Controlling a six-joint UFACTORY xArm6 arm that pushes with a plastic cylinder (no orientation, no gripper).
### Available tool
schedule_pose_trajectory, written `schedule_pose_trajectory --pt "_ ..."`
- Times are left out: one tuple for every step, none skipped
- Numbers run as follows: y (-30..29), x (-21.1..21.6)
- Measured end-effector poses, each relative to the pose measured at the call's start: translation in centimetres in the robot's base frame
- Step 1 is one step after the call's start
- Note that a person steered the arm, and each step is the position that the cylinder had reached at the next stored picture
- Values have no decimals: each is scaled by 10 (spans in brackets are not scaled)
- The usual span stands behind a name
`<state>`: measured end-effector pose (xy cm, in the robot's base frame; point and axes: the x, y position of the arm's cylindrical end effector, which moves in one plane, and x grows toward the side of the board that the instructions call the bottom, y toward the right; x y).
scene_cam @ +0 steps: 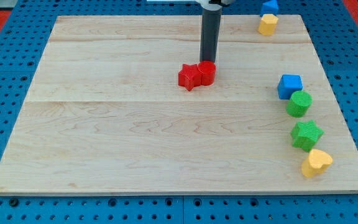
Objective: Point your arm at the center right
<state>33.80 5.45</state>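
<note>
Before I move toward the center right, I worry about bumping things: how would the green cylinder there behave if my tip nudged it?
The green cylinder stands on a flat end, so it would probably slide, not roll. It looks small, likely light. The blue cube sits tight against it, so a push from below would likely shift both. My tip is by the red blocks.

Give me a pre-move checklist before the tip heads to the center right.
1. My tip visible: ok, just above the red cylinder in the view.
2. Tip clear of blocks: cannot tell; it looks to touch the red cylinder, which abuts the red star.
3. Straight path to the view's right clear: ok, bare wooden board.
4. Target zone free: not ok; blue cube and green cylinder sit there.
5. Blocks on board: ok, except the blue block at top edge, cannot tell.
</note>
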Motion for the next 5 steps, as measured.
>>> schedule_pose_trajectory --pt "51 -5" --pt "101 -10" --pt "130 -10" --pt "182 -10" --pt "225 15"
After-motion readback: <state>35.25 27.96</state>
